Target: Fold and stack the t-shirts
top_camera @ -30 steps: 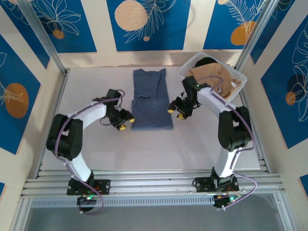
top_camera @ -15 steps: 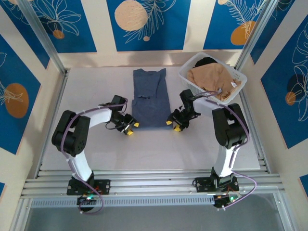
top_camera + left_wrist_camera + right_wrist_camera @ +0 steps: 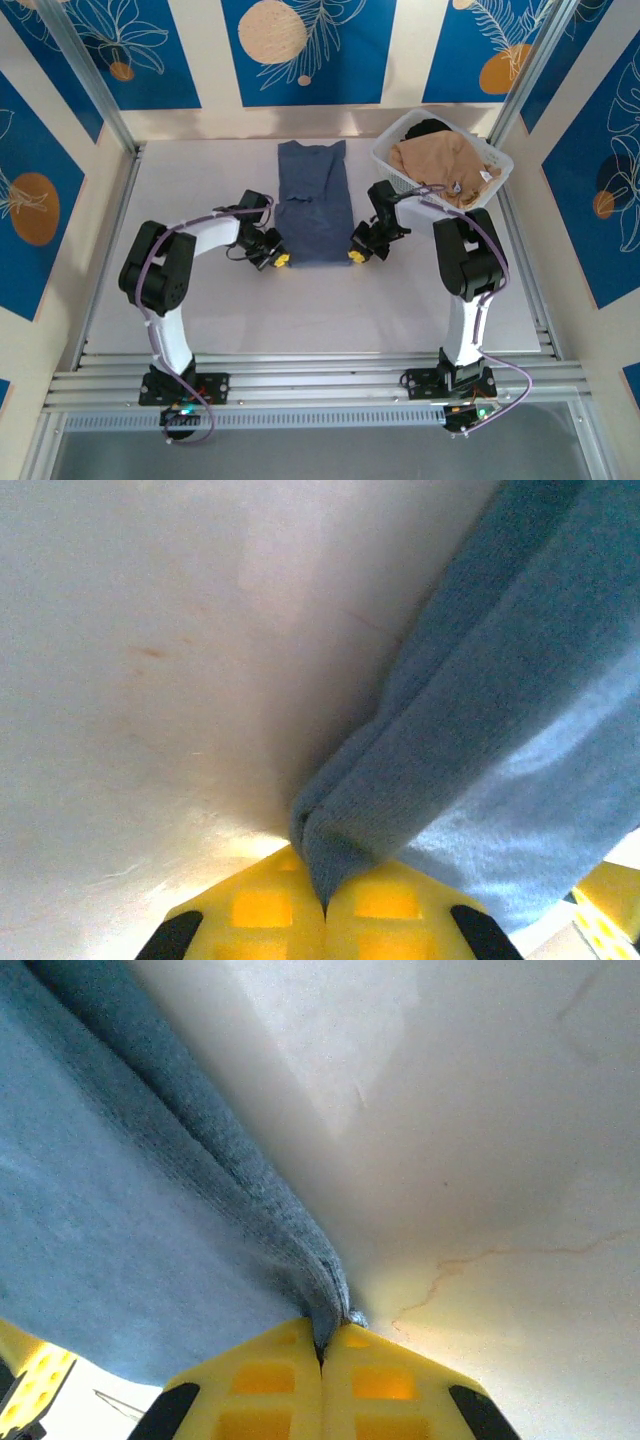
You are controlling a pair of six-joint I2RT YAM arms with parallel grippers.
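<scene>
Nearest the arm bases, the left end effector is clamped on the 7 o'clock corner of the slate-blue t-shirt, and the right end effector is clamped on its 5 o'clock corner. Each wrist view shows yellow pads pinched together over a doubled edge of cloth. Gripping both near corners at once likely keeps the hem level, so the next fold can carry it toward 12 o'clock without skewing. The shirt lies flat on the table, a narrow strip running from the centre toward 12 o'clock. Farther off, at 1 o'clock, the tan t-shirt sits heaped in the white basket, awaiting its turn.
</scene>
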